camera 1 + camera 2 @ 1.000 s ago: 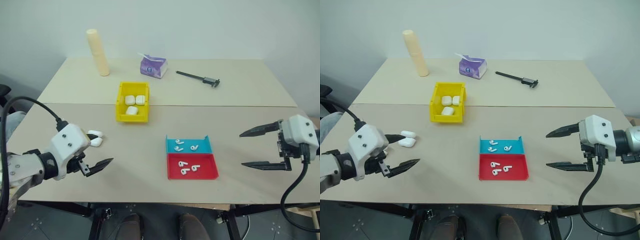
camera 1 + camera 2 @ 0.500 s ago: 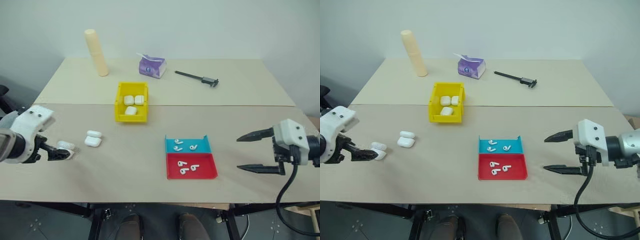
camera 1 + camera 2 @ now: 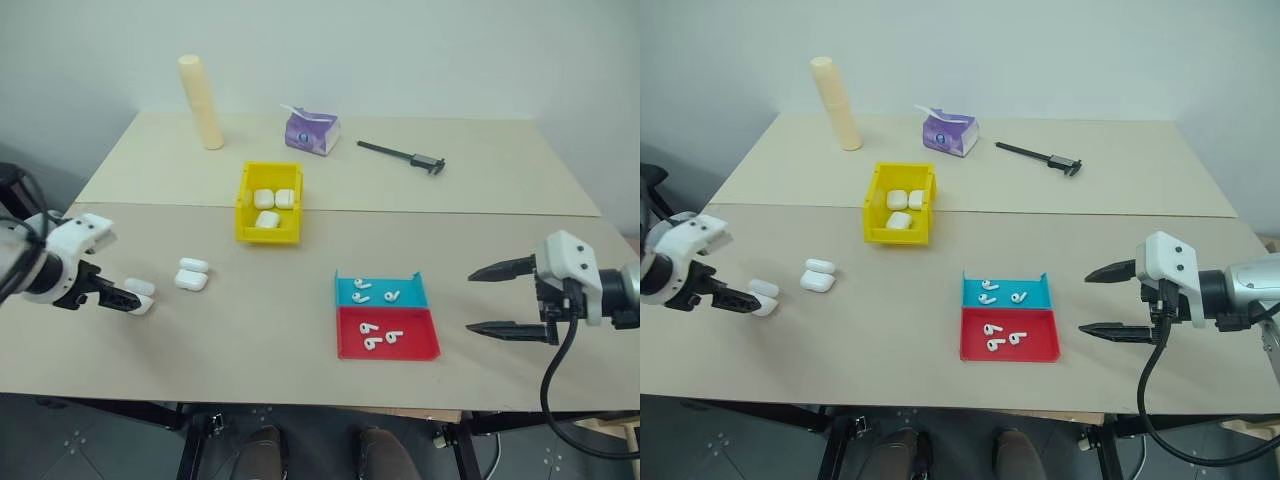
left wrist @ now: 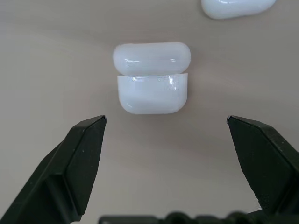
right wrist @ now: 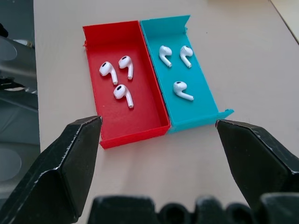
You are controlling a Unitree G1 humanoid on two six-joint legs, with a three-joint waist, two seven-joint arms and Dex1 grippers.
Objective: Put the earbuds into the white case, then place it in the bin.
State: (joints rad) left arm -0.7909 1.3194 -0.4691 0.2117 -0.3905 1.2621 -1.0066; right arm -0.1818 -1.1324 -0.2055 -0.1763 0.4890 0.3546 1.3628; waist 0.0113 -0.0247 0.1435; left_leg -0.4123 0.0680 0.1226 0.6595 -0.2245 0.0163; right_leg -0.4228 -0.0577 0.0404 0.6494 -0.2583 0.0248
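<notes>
Your left hand (image 4: 166, 123) spread wide, hovering over a white case (image 4: 152, 77) near the desk's (image 3: 250, 330) left edge, your right hand (image 5: 159, 128) spread too, aimed at the earbuds (image 5: 117, 77) in the red tray (image 5: 140, 112) and blue tray (image 5: 201, 100), yellow bin (image 3: 245, 215) further back holding three cases

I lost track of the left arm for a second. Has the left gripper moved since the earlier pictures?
Yes. The left gripper has swung out to the robot's left, away from the white case it was beside, and is now open over another white case.
</notes>
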